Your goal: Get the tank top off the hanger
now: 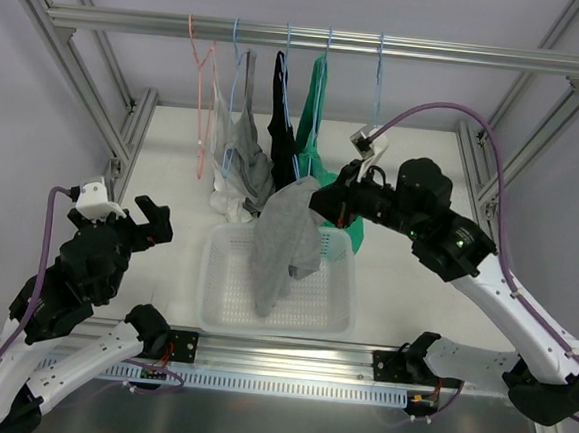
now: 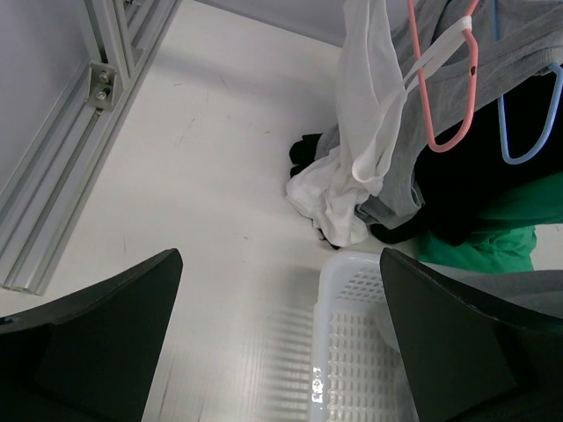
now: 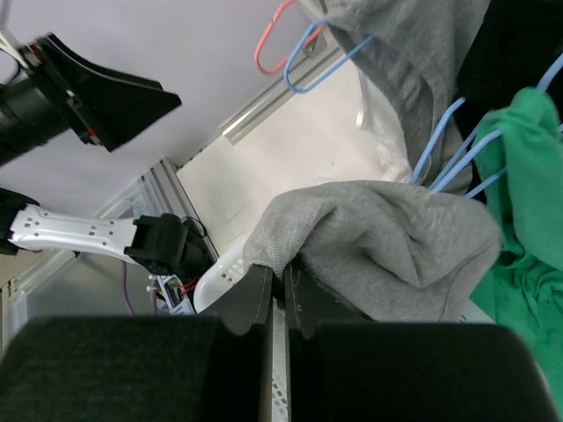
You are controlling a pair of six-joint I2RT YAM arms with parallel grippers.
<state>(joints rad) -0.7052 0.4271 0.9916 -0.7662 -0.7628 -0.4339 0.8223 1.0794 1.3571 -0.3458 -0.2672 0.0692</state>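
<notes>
The grey tank top (image 1: 283, 241) hangs bunched from my right gripper (image 1: 323, 201), its lower part draped down into the white basket (image 1: 203, 300). In the right wrist view the right gripper (image 3: 286, 272) is shut on a fold of the tank top (image 3: 387, 237). Thin light-blue hanger wires (image 3: 444, 154) show just behind that fold; I cannot tell whether the top still hangs on one. A bare light-blue hanger (image 1: 377, 83) hangs at the right of the rail. My left gripper (image 1: 154, 221) stands open and holds nothing, left of the basket; its view (image 2: 281, 264) looks down at the basket's corner (image 2: 330, 290).
On the rail (image 1: 483, 56) hang a pink hanger (image 1: 199, 69), a grey garment with a white piece (image 1: 243, 148), a black top (image 1: 281, 106) and a green top (image 1: 313, 108). White cloth (image 2: 330, 198) lies heaped on the table behind the basket. Aluminium frame posts (image 1: 125, 143) stand on both sides.
</notes>
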